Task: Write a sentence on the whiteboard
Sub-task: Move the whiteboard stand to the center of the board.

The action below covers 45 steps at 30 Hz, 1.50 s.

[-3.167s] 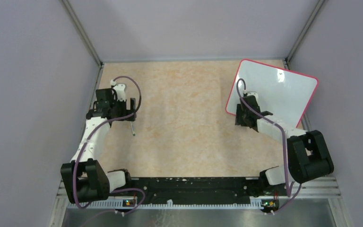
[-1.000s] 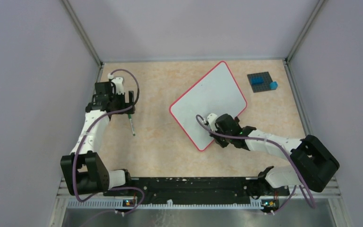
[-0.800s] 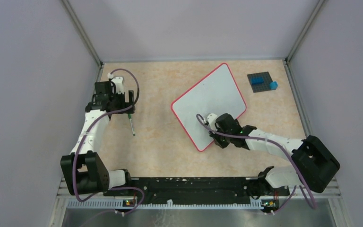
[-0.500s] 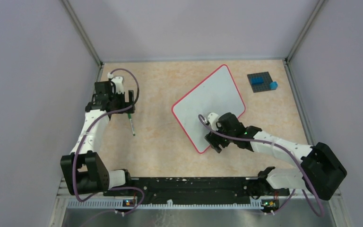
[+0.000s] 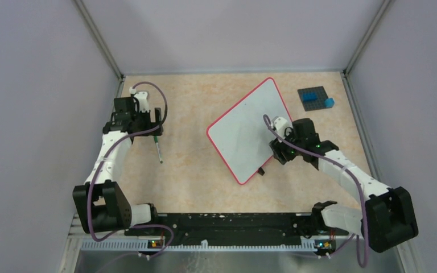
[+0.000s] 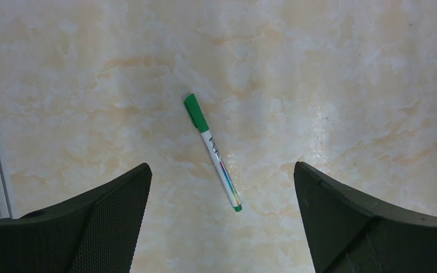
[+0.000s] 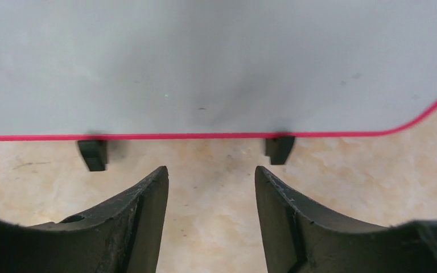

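The whiteboard (image 5: 244, 128), white with a thin red frame, lies tilted on the tabletop right of centre. In the right wrist view the whiteboard (image 7: 205, 62) fills the top, with two black clip feet (image 7: 93, 153) at its near edge. My right gripper (image 5: 276, 152) is open and empty just off the board's lower right edge; in its own view the right gripper (image 7: 210, 170) hovers over bare table. A green-capped marker (image 5: 159, 151) lies on the table at the left. My left gripper (image 5: 151, 128) is open above it, and the marker (image 6: 211, 149) shows between the left gripper's (image 6: 221, 168) fingers.
A dark studded plate (image 5: 313, 96) with blue bricks stands at the back right, with a loose blue brick (image 5: 329, 102) beside it. Grey walls close in the left, right and back sides.
My right gripper brought the whiteboard from the back right corner to the middle, let go and drew back to the right of its edge. The left arm has moved only slightly.
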Each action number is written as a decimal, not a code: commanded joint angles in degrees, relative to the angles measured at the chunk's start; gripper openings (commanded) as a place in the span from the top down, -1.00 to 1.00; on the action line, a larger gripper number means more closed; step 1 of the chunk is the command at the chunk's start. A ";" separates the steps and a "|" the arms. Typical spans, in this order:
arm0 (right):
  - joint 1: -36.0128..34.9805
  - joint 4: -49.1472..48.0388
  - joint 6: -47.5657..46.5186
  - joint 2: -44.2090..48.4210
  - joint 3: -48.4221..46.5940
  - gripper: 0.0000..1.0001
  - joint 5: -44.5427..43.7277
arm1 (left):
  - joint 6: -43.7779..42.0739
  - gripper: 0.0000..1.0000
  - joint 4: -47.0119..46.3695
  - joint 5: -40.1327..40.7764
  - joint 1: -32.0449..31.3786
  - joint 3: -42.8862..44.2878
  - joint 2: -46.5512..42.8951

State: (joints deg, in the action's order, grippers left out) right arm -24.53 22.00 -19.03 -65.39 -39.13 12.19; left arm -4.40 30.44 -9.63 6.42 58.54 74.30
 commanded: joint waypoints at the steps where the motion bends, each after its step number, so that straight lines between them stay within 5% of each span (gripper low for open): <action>1: 7.00 -2.81 -5.25 -2.13 -1.94 -0.08 2.62 | 1.25 -0.98 -0.82 -1.60 0.00 2.54 -0.29; 23: 9.55 -8.39 -11.78 -16.13 -6.55 0.07 0.55 | 1.20 -0.97 -0.46 -1.38 0.00 2.10 -0.44; 34: 9.59 -9.07 -12.34 -15.04 -4.39 1.00 1.74 | 2.11 -0.97 -0.42 -1.80 0.02 1.57 -0.37; 45: 2.38 -7.54 -2.97 -8.79 -0.01 1.00 -2.85 | 3.04 -0.97 -0.68 -1.99 0.00 2.00 0.13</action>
State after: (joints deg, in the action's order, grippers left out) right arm -17.39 15.49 -25.58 -78.15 -40.45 10.52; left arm -2.63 30.48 -10.87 6.42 59.05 74.54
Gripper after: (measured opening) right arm 0.057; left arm 0.987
